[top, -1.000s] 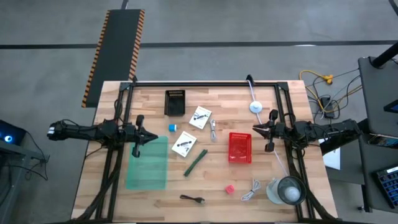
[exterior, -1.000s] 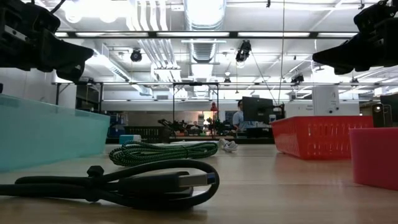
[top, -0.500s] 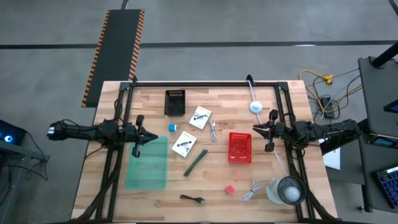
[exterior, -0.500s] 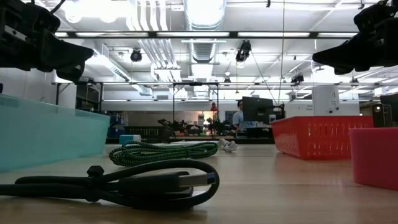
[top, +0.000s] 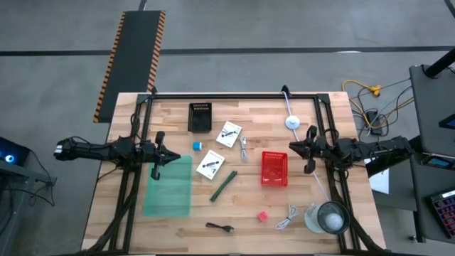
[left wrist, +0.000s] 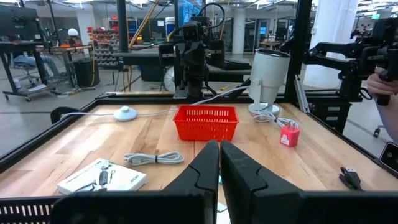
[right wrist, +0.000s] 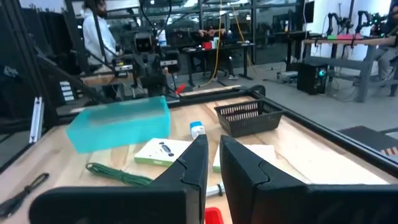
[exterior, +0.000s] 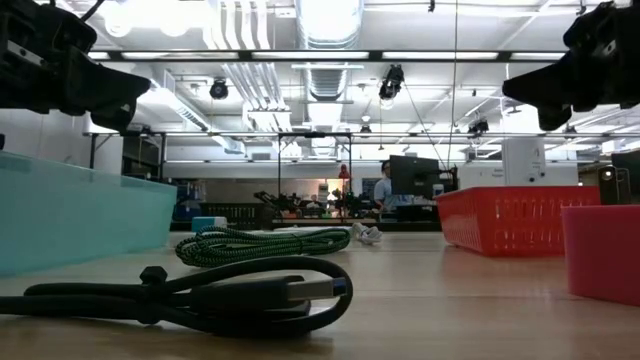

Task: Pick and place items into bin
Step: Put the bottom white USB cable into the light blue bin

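Plainly nothing gripped: left claw (top: 156, 173) and right claw (top: 308, 168) both pressed together, hovering above tabletop (top: 242, 217). Blue cube (top: 195, 146) just right of left claw, nearer it; red cube (top: 262, 215) nearer right.

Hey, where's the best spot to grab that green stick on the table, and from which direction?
Grip the green stick near its middle, coming straight down from above with the fingers across its narrow width. It lies flat and diagonal on the table, clear of the white packet and red basket.
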